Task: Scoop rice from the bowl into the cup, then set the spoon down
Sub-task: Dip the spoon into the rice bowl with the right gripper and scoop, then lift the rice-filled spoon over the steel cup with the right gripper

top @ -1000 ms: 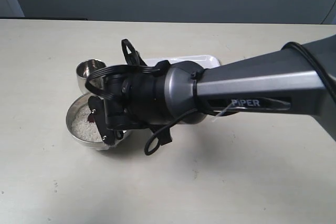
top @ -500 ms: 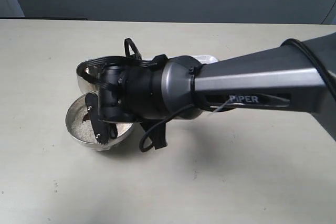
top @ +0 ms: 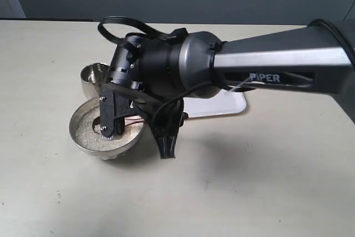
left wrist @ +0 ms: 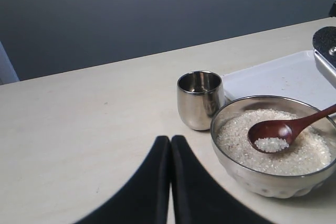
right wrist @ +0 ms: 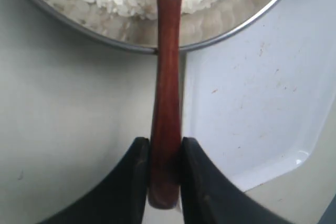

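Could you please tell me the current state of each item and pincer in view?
Bowl: upright, holding rice.
Rice: mostly in the bowl, a little in the spoon.
Spoon: held by its handle end, scoop over the bowl.
Cup: upright beside the bowl, contents unclear.
Tray: lying flat.
Left pincer: shut, holding nothing.
Right pincer: shut on the spoon.

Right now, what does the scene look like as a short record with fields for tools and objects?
right tool: shut on the handle of the glossy reddish-brown wooden spoon
load: a small heap of white rice grains in the spoon's oval end
source: wide shiny steel bowl, holding rice, spoon end low inside it
target: small shiny steel tumbler, upright beside the bowl
left tool: shut, holding nothing, over the beige table
nearby: white rectangular tray beside the bowl
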`<state>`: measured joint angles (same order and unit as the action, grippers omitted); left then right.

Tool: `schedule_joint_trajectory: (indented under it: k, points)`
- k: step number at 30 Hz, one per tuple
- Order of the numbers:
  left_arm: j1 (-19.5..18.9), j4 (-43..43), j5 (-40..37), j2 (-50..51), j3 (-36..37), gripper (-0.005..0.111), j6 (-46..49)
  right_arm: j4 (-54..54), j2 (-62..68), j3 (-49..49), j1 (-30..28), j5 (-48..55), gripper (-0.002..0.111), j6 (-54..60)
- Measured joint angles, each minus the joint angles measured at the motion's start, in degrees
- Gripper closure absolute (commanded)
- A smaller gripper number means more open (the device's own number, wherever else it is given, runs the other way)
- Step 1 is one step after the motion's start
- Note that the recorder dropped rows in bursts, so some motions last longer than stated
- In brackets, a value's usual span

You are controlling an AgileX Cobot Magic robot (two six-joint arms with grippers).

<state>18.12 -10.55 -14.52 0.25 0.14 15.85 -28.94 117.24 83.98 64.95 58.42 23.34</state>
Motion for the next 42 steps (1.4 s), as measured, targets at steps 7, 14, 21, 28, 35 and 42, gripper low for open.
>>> schedule_joint_trajectory:
  k: [7,14,21,28,35,42]
  points:
    - [0.00,0.00,0.00,0.00,0.00,0.106,0.00,1.15,-2.48,0.12,-1.43,0.11,0.109,0.36]
    - [0.00,0.00,0.00,0.00,0.00,0.106,0.00,3.92,-3.01,1.19,-4.10,-1.36,0.109,2.63]
    - [0.00,0.00,0.00,0.00,0.00,0.106,0.00,4.71,-3.01,4.80,-6.25,-4.25,0.109,5.22]
    - [0.00,0.00,0.00,0.00,0.00,0.106,0.00,3.57,-2.52,6.02,-8.37,-8.64,0.109,6.71]
    - [0.00,0.00,0.00,0.00,0.00,0.106,0.00,3.25,2.73,9.81,-9.80,-8.92,0.109,7.07]
    - [0.00,0.00,0.00,0.00,0.00,0.106,0.00,4.18,5.63,13.91,-9.90,-11.19,0.109,7.48]
